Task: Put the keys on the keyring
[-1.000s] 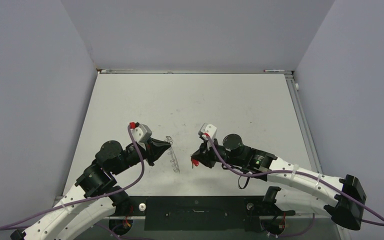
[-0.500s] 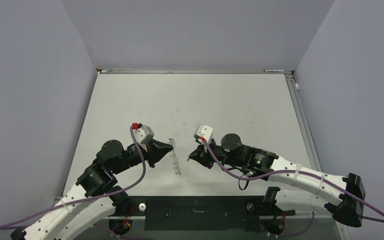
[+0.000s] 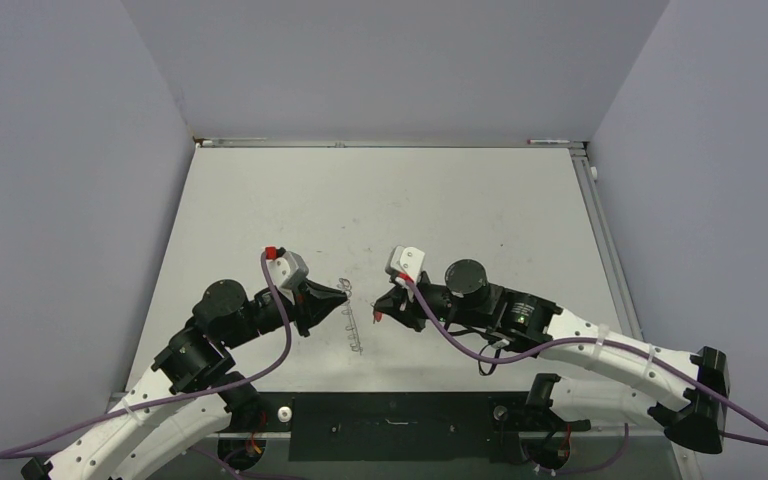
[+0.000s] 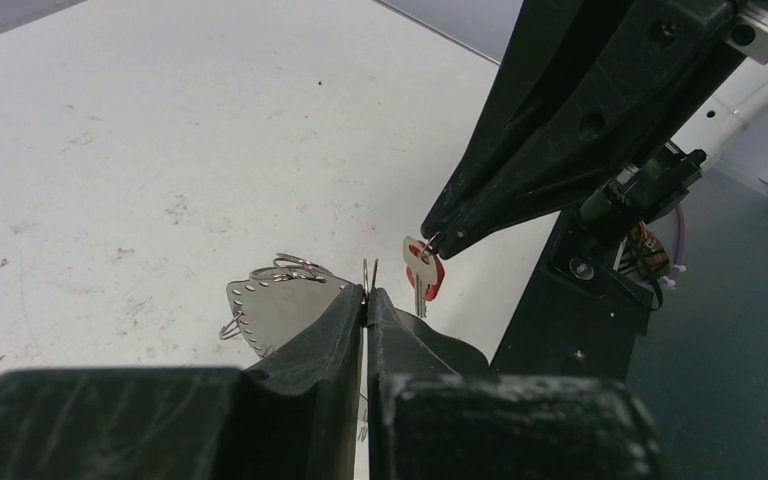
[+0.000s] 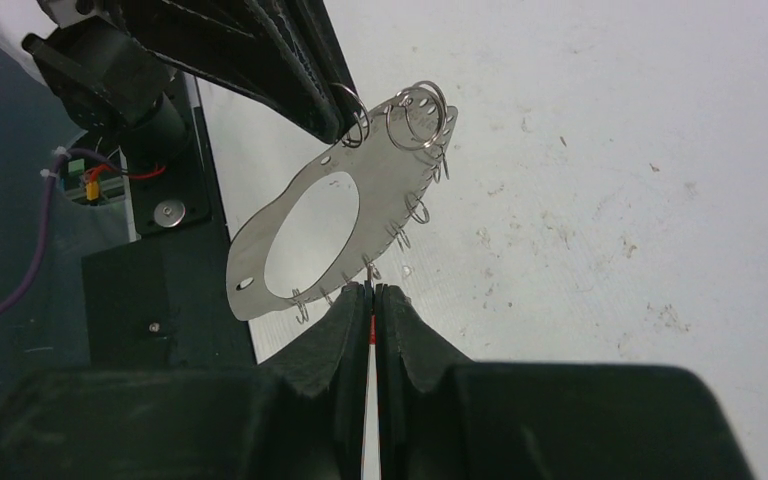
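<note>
keyring (image 4: 280, 310) clamped in the left tool (image 4: 368, 298), red key (image 4: 426, 278) clamped in the right tool (image 5: 371, 292), just beside it.

The keyring (image 5: 390, 195) sits in my left tool (image 4: 367, 300), over the front middle of the surface (image 3: 440, 200). Just right of it is my right tool (image 5: 372, 290), the key (image 4: 422, 268) in its tip, near the ring's rim, the two tools tip to tip.
</note>
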Controlling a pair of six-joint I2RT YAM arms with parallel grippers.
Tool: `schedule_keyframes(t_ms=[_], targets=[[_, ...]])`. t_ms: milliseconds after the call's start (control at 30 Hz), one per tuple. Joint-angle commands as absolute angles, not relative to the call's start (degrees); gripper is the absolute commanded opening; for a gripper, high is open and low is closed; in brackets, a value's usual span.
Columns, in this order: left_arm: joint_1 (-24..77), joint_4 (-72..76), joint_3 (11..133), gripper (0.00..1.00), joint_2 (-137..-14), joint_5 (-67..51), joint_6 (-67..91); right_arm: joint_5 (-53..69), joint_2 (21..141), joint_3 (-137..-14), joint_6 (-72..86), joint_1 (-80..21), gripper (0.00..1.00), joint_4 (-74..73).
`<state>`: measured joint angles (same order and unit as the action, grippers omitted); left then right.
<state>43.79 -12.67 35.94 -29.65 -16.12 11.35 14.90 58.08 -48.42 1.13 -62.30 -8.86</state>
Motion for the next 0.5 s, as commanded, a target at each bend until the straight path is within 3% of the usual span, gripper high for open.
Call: schedule_keyframes(t_ms=[0, 467], targets=[[43.7, -7.8, 36.5, 0.0, -29.6, -17.6, 11.6, 17.9, 59.0, -52.6, -1.7, -62.7, 0.05, -8.6], [43.7, -9.7, 37.3, 0.0, -29.0, -15.3, 10.4, 22.4, 60.5, -55.4, -2.2, -62.7, 0.05, -6.8]])
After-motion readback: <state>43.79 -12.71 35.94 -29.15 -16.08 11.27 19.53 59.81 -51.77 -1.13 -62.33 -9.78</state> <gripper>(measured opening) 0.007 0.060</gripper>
